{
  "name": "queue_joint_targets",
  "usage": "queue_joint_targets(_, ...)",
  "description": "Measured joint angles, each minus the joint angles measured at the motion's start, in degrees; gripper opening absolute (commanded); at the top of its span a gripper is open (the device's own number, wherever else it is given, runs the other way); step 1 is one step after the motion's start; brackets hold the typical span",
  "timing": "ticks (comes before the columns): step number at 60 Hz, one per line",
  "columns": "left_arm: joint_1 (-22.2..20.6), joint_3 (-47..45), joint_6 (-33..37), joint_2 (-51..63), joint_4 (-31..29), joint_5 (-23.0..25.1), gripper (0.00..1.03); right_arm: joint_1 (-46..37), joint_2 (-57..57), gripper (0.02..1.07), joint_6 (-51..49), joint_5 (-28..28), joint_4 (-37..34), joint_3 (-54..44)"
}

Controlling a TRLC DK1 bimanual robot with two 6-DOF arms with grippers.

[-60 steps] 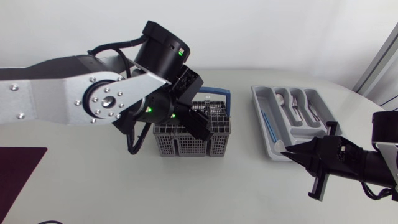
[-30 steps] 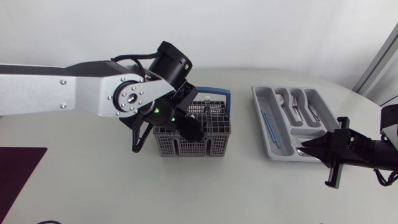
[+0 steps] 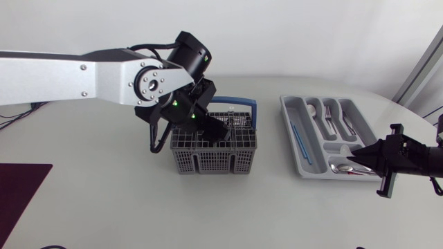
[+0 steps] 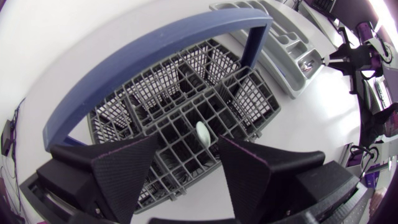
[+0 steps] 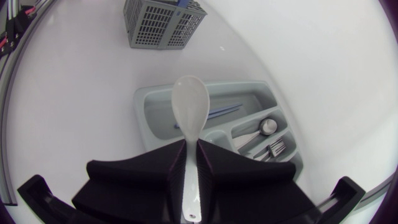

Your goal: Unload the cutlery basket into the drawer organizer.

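Over the near end of the light grey plastic drawer organizer point(image 3: 288, 114), the right gripper point(image 3: 353, 160) has arrived pinching a white spoon point(image 5: 190, 102), seemingly ready for release, while the left gripper point(image 3: 214, 128), fingers spread, has lowered over the grey mesh cutlery basket point(image 3: 208, 162).

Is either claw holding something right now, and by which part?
The right gripper is shut on a white spoon, pinching its handle, with the bowl sticking out ahead. The left gripper is open above the basket and holds nothing.
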Motion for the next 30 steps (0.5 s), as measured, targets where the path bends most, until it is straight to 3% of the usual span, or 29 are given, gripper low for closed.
queue_joint_targets(15, 0.59, 2.34, -1.22, 1.64, -0.59, 1.95, 0.65, -1.88, 3.17, 0.08, -3.78, 1.03, -0.42, 2.14)
queue_joint_targets(30, 0.57, 3.45, -1.64, 2.89, -0.57, 2.86, 0.57, -3.34, 7.19, 0.08, -11.56, 4.15, -1.90, 4.57)
